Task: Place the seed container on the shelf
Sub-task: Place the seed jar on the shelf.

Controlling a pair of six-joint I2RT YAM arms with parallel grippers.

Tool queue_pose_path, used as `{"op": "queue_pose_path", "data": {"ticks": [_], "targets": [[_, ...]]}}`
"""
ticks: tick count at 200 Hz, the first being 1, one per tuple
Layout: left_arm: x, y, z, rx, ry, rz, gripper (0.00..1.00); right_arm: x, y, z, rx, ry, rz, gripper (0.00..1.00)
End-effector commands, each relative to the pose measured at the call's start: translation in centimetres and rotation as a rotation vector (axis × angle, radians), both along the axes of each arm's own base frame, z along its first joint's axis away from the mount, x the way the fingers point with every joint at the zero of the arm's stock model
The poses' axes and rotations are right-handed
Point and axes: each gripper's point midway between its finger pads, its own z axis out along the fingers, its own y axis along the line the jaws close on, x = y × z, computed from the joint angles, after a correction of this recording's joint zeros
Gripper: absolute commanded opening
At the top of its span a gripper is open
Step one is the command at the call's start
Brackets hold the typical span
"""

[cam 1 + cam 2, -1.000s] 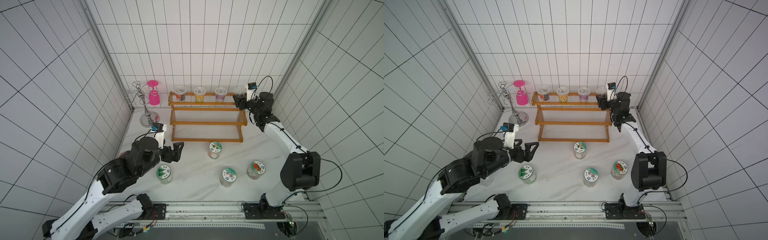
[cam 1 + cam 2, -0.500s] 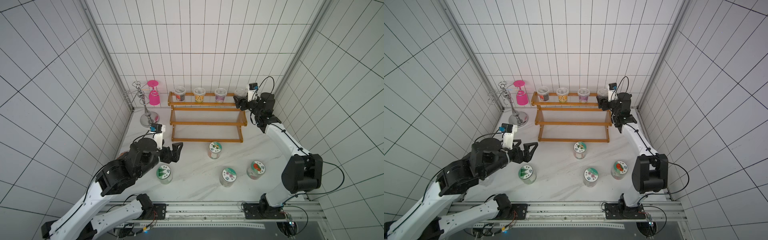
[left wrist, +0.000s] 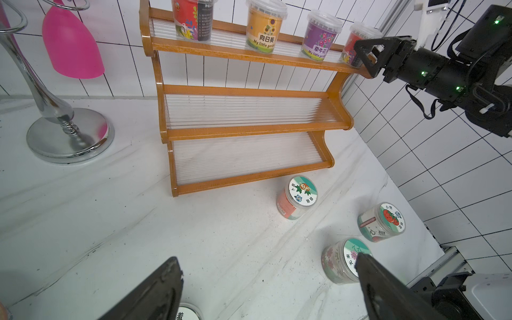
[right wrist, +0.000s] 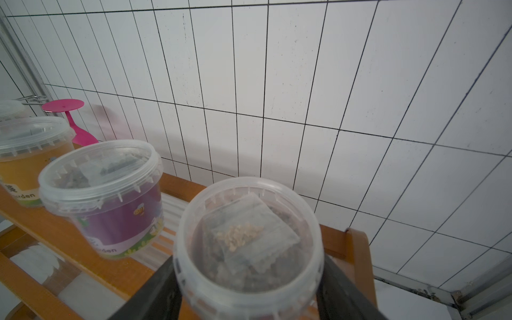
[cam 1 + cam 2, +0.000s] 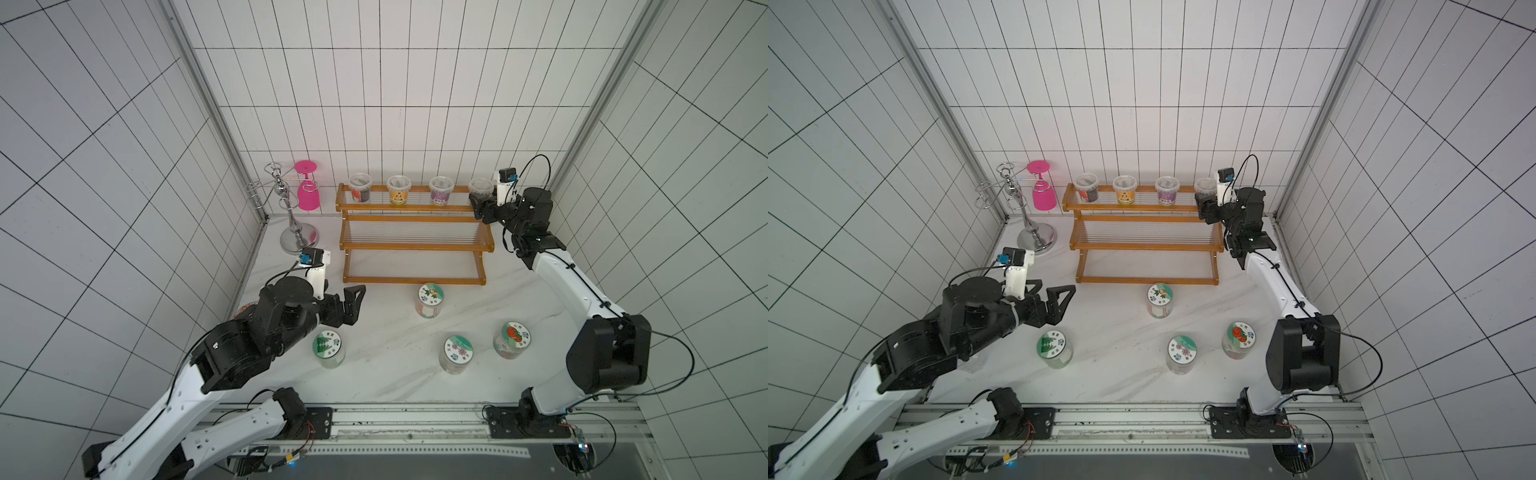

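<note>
Stock on view: shelf (image 5: 415, 246), orange-brown wood, three stepped tiers of pale rods, standing at the back edge of the white marbled table (image 5: 395, 386). The top tier carries four clear-lidded tubs in a row. From the left end they are a tub with a red and black label (image 3: 194, 19), its print too small to read; a yellow tub (image 3: 264, 30) marked "向日葵" and "My little garden"; and a purple tub (image 3: 321, 37) marked "牵牛花". The seed container (image 4: 249, 243) stands at the right end of that tier, with a clear packet of pale seeds over dark granules showing through its lid. The right gripper (image 5: 477, 203) has a black finger close on either side of the seed container; whether it presses on the tub I cannot tell. The left gripper (image 5: 355, 305) hangs over the table towards its left edge, jaws wide apart and empty. Four glass jars stand between the shelf and the table's front edge: a green-lidded one (image 5: 328, 344), an orange-flower one (image 5: 430, 296), a purple-flower one (image 5: 457, 349), and a red-fruit one (image 5: 515, 334) reading "心想". In the back left corner is a chrome stand (image 5: 297, 237) with a pink glass (image 5: 308, 195) hung upside down.
</note>
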Motion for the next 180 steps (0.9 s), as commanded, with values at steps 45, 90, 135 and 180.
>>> {"op": "queue_pose_path", "data": {"ticks": [45, 90, 135, 180], "targets": [[0.1, -0.2, -0.1, -0.002, -0.004, 0.0, 0.98, -0.4, -0.4, 0.0, -0.047, 0.004, -0.01, 0.6], [0.1, -0.1, -0.2, -0.002, -0.003, 0.0, 0.98, 0.6, -0.2, -0.3, -0.055, 0.023, -0.007, 0.58], [0.1, -0.1, -0.1, -0.002, -0.006, 0.001, 0.98, 1.0, -0.2, -0.8, -0.058, 0.045, -0.013, 0.59], [0.0, 0.0, -0.1, -0.005, -0.006, 0.002, 0.98, 1.7, -0.1, -1.4, -0.063, 0.067, -0.015, 0.59]]}}
